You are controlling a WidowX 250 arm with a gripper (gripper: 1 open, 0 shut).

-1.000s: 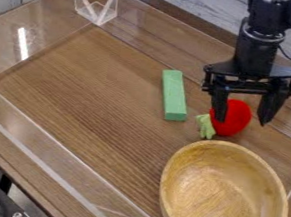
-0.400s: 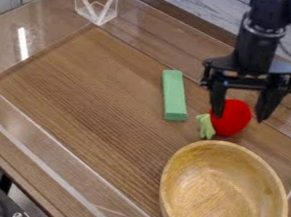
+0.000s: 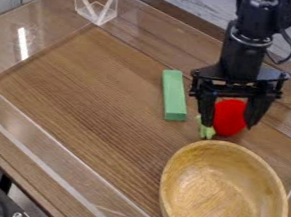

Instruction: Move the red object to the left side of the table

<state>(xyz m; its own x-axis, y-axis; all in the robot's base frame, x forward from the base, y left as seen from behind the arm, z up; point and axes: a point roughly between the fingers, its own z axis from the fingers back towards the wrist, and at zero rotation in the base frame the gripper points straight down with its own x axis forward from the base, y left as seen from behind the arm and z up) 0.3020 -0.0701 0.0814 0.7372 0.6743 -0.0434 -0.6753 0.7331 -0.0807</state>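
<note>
My gripper | jaws apart, straddling the red object | probably not yet clamped | worktop left side lies far off.

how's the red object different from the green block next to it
The red object is rounded with a light-green leafy end; the green block is long, flat-sided and one colour. The red object sits between the open gripper's fingers; the green block lies off to the side, uncovered. Both rest on the table.
</note>
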